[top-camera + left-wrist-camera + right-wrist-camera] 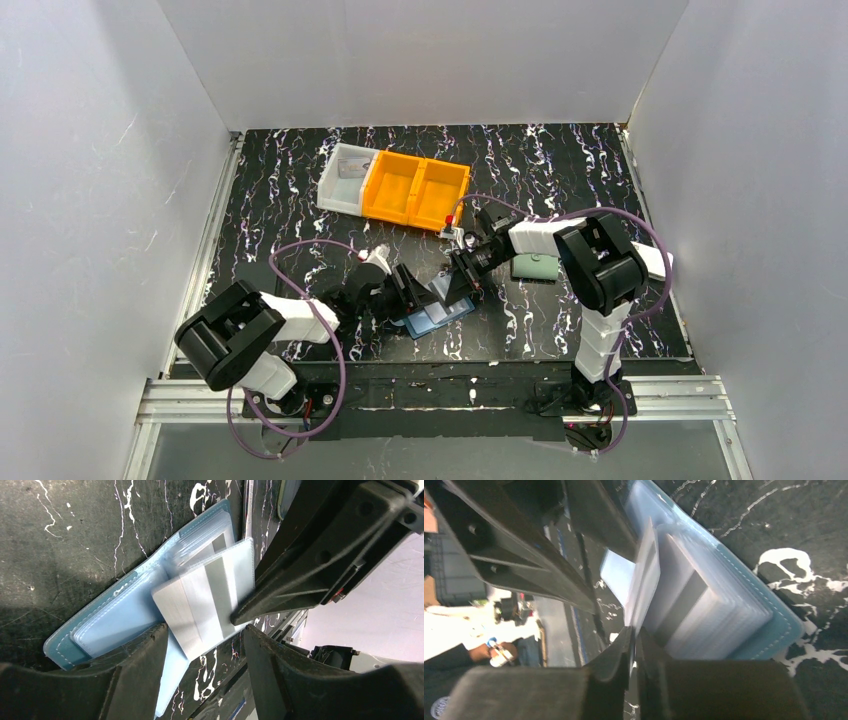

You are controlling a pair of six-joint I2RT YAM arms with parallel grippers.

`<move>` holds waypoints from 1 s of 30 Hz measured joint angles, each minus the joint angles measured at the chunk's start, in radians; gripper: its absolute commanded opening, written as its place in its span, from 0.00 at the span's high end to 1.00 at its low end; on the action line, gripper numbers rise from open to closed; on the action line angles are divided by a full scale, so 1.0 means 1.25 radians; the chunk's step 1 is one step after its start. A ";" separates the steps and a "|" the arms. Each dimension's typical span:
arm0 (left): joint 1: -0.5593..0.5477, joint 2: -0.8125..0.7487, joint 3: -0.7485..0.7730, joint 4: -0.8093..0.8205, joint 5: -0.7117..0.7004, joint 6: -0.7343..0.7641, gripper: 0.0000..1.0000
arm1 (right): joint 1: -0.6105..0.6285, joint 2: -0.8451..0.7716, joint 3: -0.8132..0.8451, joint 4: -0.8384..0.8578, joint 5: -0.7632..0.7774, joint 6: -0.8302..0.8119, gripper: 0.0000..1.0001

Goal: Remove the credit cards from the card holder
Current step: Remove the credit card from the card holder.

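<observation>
The blue card holder (437, 312) lies open on the black marbled table, its clear pockets fanned out (120, 615) (744, 625). My right gripper (462, 285) (634, 632) is shut on the edge of a pale grey credit card (644, 585) and holds it tilted up from the pockets. The same card shows in the left wrist view (200, 600), with the right fingertips (240, 614) pinching its edge. My left gripper (405, 290) (205, 630) is open. Its jaws straddle the card's lower corner, and one finger (145, 650) rests on the holder's near edge.
An orange two-compartment bin (415, 190) and a white tray (343, 178) stand at the back. A grey-green wallet (535, 266) lies inside the bend of my right arm. White walls close the table on three sides.
</observation>
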 measured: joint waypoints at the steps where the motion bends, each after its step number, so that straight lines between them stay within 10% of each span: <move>1: 0.000 0.000 -0.002 0.003 0.000 0.000 0.41 | 0.000 0.002 -0.001 0.002 0.006 -0.001 0.98; 30: 0.027 0.049 -0.095 0.299 0.042 -0.084 0.50 | -0.043 0.003 -0.039 0.101 -0.136 0.113 0.99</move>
